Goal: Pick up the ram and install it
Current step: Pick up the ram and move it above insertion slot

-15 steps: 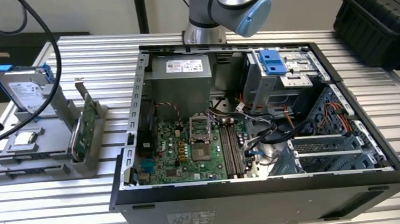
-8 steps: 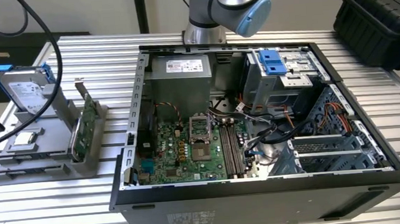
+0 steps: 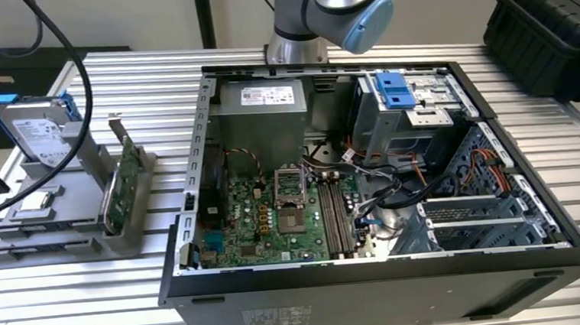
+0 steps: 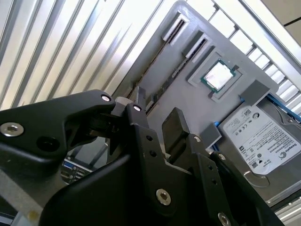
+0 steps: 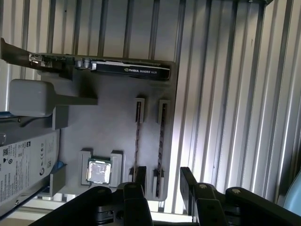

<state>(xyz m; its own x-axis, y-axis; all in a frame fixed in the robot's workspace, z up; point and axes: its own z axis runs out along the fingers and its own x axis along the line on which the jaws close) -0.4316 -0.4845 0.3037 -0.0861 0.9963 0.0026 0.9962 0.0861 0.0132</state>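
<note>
The black two-fingered claw (image 5: 164, 175) is spread wide and empty, hanging above the flat grey plastic parts holder (image 5: 108, 127). The ram (image 5: 161, 141), a long, thin card standing on edge between slotted grey posts (image 5: 163, 109) (edge-on, so its colour hardly reads), runs straight out from the gap between the claw's fingers (image 5: 188, 181). A second similar strip (image 5: 137, 141) lies just beside one finger. A slightly skewed descent could clip it or a post, or pinch the card crooked.

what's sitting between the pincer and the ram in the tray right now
Nothing visible. The open pincer hangs over the gray tray, its fingers flanking the line of the ram, which stands on edge in its slot. The graphics card sits off to one side.
</note>
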